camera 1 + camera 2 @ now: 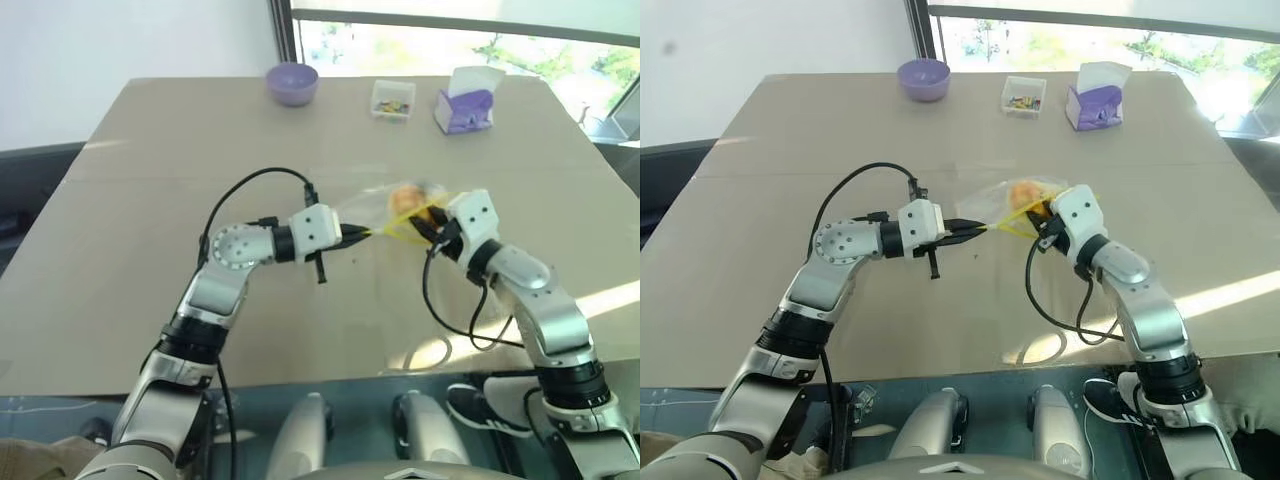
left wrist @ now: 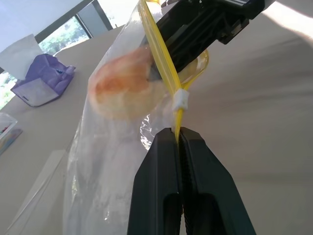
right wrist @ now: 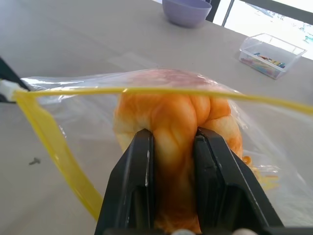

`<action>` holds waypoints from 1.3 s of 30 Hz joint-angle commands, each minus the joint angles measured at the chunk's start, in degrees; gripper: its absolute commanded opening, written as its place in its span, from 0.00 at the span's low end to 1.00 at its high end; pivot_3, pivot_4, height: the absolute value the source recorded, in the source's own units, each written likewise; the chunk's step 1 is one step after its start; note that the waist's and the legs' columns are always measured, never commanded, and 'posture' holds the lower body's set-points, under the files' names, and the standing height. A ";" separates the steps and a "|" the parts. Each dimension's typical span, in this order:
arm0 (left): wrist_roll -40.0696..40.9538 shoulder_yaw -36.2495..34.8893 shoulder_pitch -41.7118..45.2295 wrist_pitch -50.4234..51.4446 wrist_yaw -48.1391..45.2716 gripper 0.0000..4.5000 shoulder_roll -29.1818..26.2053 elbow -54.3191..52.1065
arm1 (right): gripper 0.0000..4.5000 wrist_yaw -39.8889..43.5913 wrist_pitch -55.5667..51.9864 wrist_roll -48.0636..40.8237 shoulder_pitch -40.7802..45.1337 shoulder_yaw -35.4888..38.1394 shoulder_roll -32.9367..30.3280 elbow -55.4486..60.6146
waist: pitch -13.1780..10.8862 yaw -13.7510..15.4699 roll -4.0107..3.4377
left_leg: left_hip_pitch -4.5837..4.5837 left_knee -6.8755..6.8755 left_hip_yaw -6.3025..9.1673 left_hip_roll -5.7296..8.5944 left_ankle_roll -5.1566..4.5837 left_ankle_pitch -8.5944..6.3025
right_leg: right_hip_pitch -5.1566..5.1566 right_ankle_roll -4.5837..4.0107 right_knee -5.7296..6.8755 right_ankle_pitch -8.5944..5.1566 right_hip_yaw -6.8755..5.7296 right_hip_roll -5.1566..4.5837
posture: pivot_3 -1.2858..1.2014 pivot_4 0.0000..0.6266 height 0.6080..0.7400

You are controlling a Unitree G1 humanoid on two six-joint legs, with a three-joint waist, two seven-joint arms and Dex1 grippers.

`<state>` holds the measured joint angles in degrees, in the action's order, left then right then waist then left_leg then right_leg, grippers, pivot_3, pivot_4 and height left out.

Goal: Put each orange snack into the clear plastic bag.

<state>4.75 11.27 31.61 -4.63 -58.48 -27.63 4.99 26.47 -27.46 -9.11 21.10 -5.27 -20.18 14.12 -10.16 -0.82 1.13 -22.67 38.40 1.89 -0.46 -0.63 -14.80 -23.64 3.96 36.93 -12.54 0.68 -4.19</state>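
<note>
two grippers meet above the middle of the table point(image 1: 150, 290), both working the same clear plastic bag point(image 2: 98, 196). my left gripper point(image 2: 179, 139) has its black fingers pressed together on the yellow strip point(image 3: 146, 91) at the bag's mouth, pinching it just below the small white slider and holding that edge up off the table. my right gripper point(image 3: 172, 142) comes in from the other side, its fingers narrow around one orange snack point(image 3: 178, 122), squeezing the soft bun so it bulges between them. that bun sits right at the bag's open mouth, with the yellow strip running across in front of it and clear film behind and around it; whether it is fully inside i cannot tell. farther back, along the far edge of the table, stand a purple bowl point(image 1: 292, 83), a small clear box of coloured bits point(image 1: 393, 100) and a purple-and-white tissue box point(image 1: 465, 103), all well apart from the bag.
</note>
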 commanded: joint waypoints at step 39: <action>1.31 -3.93 5.96 7.26 8.37 0.00 1.58 5.67 | 0.62 2.78 25.97 23.33 -10.22 -0.22 -18.36 2.71 | 0.00 0.11 0.00 | -0.02 -0.01 -0.01 0.02 0.00 0.00 | 0.00 0.01 -0.04 0.00 0.00 -0.01 | 0.52 0.24 1.00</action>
<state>4.99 8.92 36.33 2.86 -49.98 -25.65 12.09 28.97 -2.26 15.21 10.84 -7.73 -38.23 15.73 -10.16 -0.71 1.13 -22.69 38.40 1.88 -0.44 -0.63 -14.80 -23.64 3.96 36.89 -12.54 0.68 -4.20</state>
